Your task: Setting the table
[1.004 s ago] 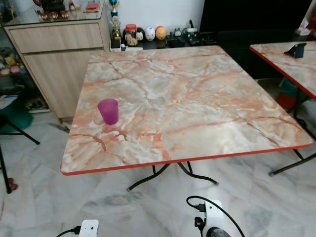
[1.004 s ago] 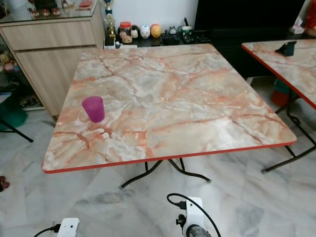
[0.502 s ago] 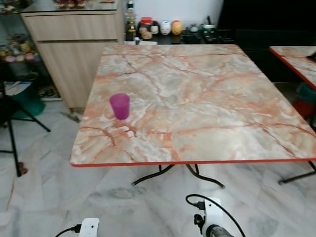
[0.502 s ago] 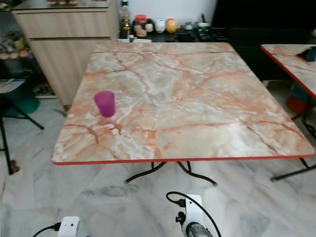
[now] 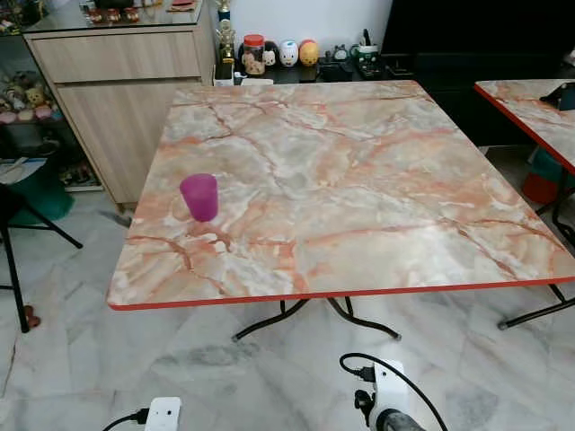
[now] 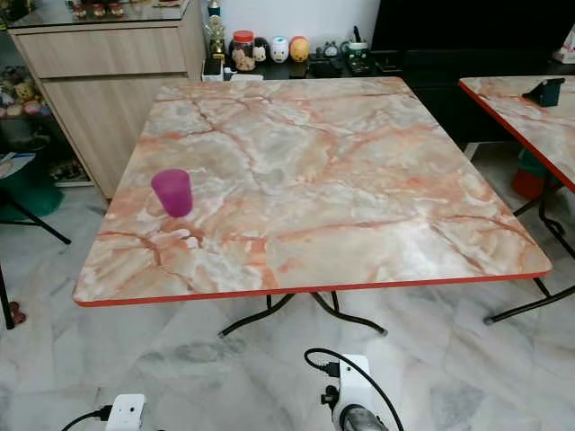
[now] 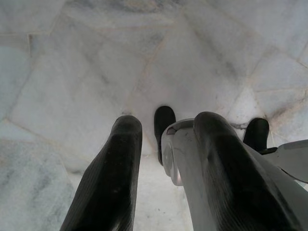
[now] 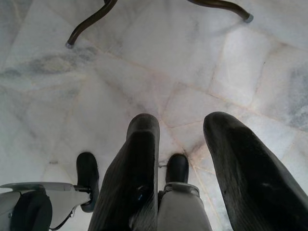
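While we stand before the marble-patterned bench, both our arms hang low over the tiled floor.
A purple cup stands upright near the bench's left edge, toward the front. Our left gripper and right gripper each point down at the floor, fingers spread apart and gripping nothing. A wooden cabinet stands behind the bench's left corner.

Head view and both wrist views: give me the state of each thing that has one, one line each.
Purple cup: upright on the marble table, near its left edge, nothing touching it.
Marble table: unfolded, standing; the cup is all that sits on it.
Left claw: open, holding nothing, pointing down at the floor.
Right claw: open, holding nothing, pointing down at the floor.
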Motion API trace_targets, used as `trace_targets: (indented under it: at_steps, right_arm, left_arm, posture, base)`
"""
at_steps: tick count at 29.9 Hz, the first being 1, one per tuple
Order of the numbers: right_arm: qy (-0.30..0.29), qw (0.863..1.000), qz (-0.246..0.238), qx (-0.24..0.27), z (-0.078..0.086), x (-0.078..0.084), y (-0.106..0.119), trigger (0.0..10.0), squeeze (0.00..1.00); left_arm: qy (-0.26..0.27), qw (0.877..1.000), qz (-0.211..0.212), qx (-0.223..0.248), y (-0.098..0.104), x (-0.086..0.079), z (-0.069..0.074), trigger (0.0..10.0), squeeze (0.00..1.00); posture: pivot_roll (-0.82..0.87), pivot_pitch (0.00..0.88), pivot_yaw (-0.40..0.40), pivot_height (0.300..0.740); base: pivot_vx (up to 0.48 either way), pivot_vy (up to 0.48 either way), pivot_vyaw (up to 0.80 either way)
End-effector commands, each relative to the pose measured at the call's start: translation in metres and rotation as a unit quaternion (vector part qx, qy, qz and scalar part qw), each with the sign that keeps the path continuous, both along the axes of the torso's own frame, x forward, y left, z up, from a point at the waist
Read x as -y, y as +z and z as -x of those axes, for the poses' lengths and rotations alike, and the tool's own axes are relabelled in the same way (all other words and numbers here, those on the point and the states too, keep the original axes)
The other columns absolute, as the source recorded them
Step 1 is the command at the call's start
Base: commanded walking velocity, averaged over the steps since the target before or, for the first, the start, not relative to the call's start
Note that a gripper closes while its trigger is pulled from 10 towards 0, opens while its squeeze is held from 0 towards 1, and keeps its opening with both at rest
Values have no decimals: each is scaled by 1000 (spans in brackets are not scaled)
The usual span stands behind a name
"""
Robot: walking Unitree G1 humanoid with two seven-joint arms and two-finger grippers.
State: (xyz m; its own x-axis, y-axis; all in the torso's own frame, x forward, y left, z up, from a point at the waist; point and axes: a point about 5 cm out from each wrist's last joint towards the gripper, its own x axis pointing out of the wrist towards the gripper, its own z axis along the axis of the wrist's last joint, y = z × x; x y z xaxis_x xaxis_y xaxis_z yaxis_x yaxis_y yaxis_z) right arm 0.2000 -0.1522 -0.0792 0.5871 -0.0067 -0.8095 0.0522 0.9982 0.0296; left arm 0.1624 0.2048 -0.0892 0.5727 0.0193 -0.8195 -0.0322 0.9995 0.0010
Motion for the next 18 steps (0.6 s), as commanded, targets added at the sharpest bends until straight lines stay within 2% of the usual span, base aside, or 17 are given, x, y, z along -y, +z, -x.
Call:
trace_targets:
  at_steps: [1, 13, 18]
  right_arm:
    - [-1, 1000, 1, -1, -1, 0, 0, 10000, 0]
    - [0, 1000, 3, -2, -1, 0, 0, 10000, 0]
    - [1, 1000, 3, -2, -1, 0, 0, 10000, 0]
  left_arm:
    - [6, 1000, 3, -2, -1, -1, 2, 10000, 0]
    - [6, 1000, 3, -2, -1, 0, 2, 10000, 0]
    - [7, 1000, 3, -1, -1, 0, 2, 10000, 0]
  posture:
    - [6, 0, -14, 736]
    - [5, 0, -15, 736]
    - [5, 0, -15, 736]
  base:
    - [0, 0, 0]
    - [0, 0, 0]
    - [256, 0, 0]
